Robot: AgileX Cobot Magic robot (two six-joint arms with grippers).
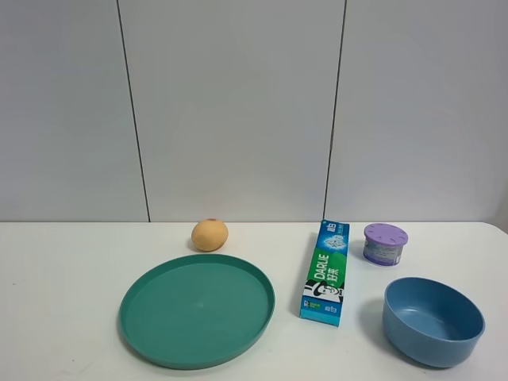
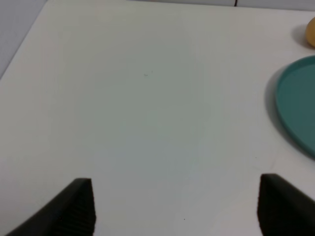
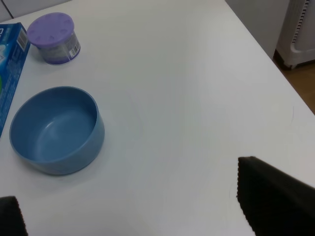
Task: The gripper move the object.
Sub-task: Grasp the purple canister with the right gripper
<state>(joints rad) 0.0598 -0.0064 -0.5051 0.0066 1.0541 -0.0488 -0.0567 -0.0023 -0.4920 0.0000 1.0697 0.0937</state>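
- Fingers [image 2: 78, 209] of the left gripper [image 2: 174, 209] stand wide apart above the white table [image 2: 147, 98], gripping nothing.
- The right gripper [image 3: 142, 211] seems equally spread and empty, though one finger barely shows.
- The purple-lidded tub [image 1: 385, 243] sits upright just beside the toothpaste box [image 1: 325, 272], behind the blue bowl [image 1: 433, 320].

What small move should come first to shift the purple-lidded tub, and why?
Probably the right gripper should reach toward the tub: it is open and empty, and the tub stands untouched on that arm's side, beyond the bowl.
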